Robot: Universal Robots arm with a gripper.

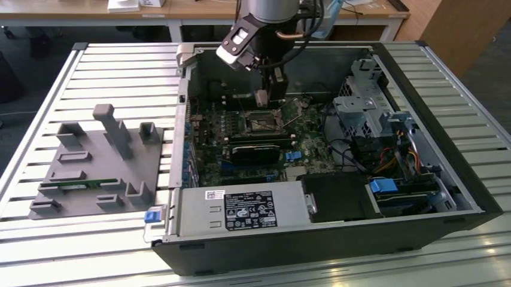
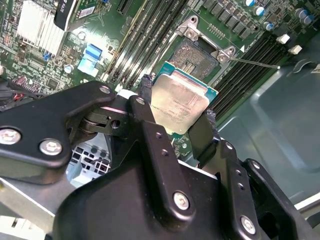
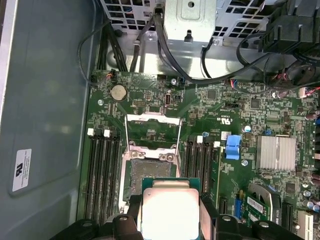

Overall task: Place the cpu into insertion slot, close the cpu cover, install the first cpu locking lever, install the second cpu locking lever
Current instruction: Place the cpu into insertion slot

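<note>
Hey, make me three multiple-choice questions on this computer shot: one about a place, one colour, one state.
1. Where is the cpu?
A. seated in the insertion slot
B. held in the claw over the board
C. dropped beside the board

2. What colour is the plastic clip beside the finned heatsink?
A. red
B. blue
C. yellow

3. How is the cpu cover?
A. closed over the slot
B. swung open
C. locked by a lever

Answers: 1 B, both wrist views show the claw pinching the chip above the bare slot. 2 B, it shows blue in the first wrist view. 3 B, its frame stands swung off the slot.
</note>
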